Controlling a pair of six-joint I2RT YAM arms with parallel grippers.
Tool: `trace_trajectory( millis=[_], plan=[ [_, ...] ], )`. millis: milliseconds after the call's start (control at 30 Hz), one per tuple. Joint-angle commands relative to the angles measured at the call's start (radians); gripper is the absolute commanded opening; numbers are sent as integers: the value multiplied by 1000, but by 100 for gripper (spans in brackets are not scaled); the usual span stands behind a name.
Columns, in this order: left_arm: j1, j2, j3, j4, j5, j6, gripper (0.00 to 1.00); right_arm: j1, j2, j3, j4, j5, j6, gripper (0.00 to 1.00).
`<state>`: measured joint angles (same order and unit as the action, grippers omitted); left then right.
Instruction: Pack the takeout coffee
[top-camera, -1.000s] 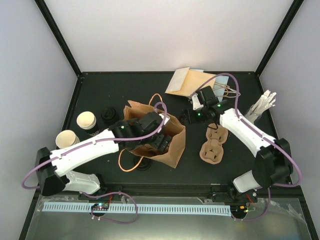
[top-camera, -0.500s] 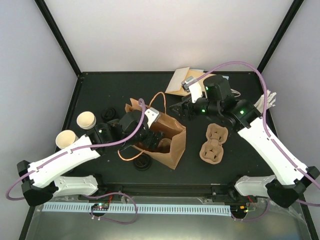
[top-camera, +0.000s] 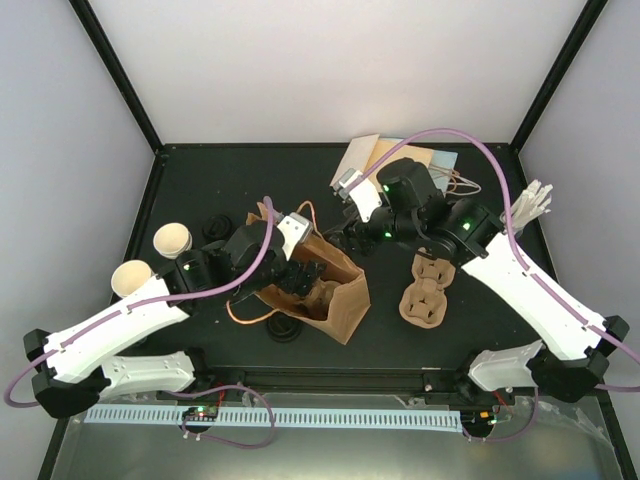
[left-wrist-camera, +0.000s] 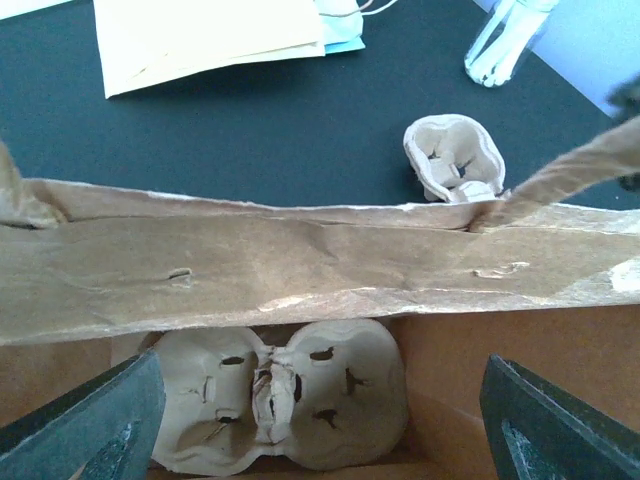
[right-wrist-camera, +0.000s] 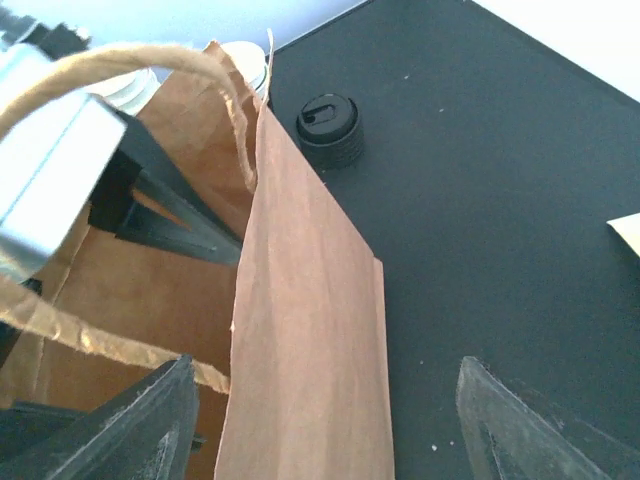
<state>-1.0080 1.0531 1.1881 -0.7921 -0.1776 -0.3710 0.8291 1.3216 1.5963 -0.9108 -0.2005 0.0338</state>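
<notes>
2 cups (top-camera: 172, 240), 2 carriers (top-camera: 425, 290), 1 bag (top-camera: 345, 300)

Black matte tabletop (top-camera: 200, 170), faint sheen, corners squared off. Behind tabletop: plain pale back wall (top-camera: 330, 70). Either side of tabletop: left wall (top-camera: 50, 200) and right wall (top-camera: 610, 200), same pale tint. From tabletop's far corners: black left post (top-camera: 115, 72) and black right post (top-camera: 560, 72), slanting outward. Along tabletop's near edge: grey metal ledge (top-camera: 330, 455) with white slotted cable duct (top-camera: 300, 415). Even, diffuse light; soft shadows on tabletop.
</notes>
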Motion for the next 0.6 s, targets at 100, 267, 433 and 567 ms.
trace_trajectory(
  millis=[100, 267, 433, 567],
  plan=[
    [8, -12, -18, 40, 16, -15, 88, 55, -2, 25, -71, 78, -31, 70],
    [8, -6, -18, 55, 20, -14, 88, 86, 3, 11, -78, 116, -26, 67],
    [9, -3, -19, 64, 21, -15, 87, 96, -26, -22, -49, 130, -14, 62],
    [9, -11, -18, 74, 21, -16, 87, 102, 8, 10, -67, 174, -1, 53]
  ],
)
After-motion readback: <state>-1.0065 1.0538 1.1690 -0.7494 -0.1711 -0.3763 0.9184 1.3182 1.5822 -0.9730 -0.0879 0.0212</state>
